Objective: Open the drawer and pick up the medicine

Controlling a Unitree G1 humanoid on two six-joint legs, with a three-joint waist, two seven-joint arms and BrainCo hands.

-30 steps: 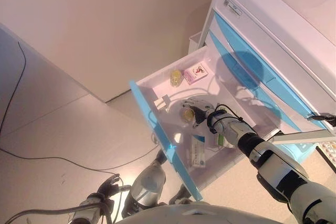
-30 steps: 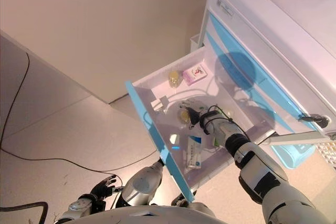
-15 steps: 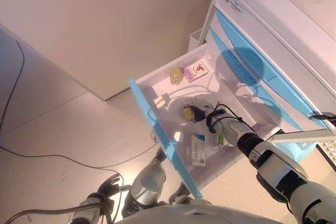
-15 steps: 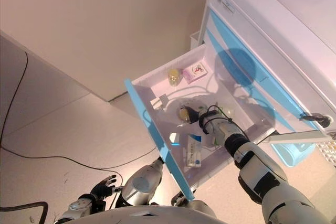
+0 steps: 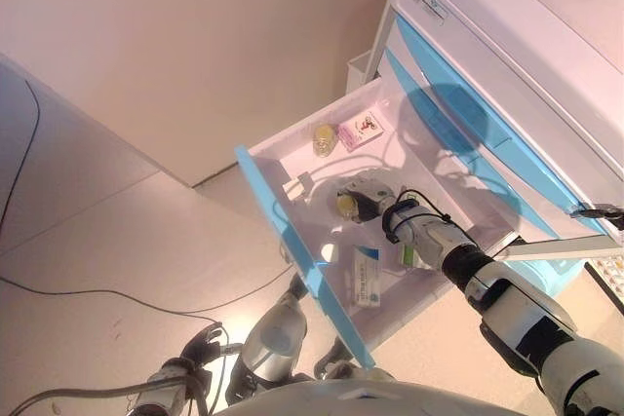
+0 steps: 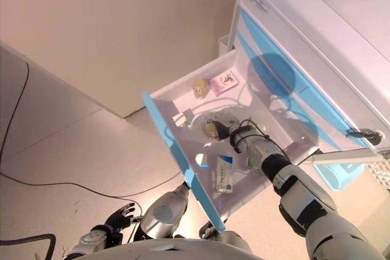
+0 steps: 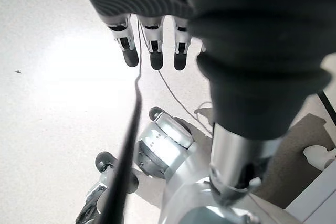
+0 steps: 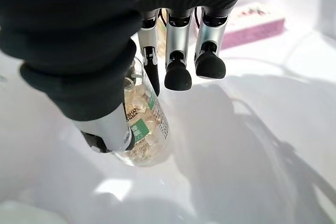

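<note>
The drawer point(image 5: 283, 231), white with a blue front, stands pulled open from the cabinet point(image 5: 487, 65). A clear medicine bottle point(image 5: 346, 206) of yellow capsules stands on the drawer floor. My right hand point(image 5: 378, 209) reaches into the drawer at the bottle. In the right wrist view the bottle point(image 8: 144, 124) stands between the thumb and the fingers point(image 8: 178, 51). The thumb rests against it and the fingers have closed in on it. My left hand point(image 5: 200, 348) hangs low over the floor with relaxed fingers point(image 7: 152, 45), holding nothing.
Also in the drawer are a pink box point(image 5: 361, 129) and a small yellow bottle point(image 5: 324, 138) at the back, a blue and white box point(image 5: 368, 278) and a green box point(image 5: 409, 256) near the front, and a small white piece point(image 5: 297, 185).
The right hand has closed its fingers on the bottle. The whole picture has shifted a little. The left hand has not moved.
</note>
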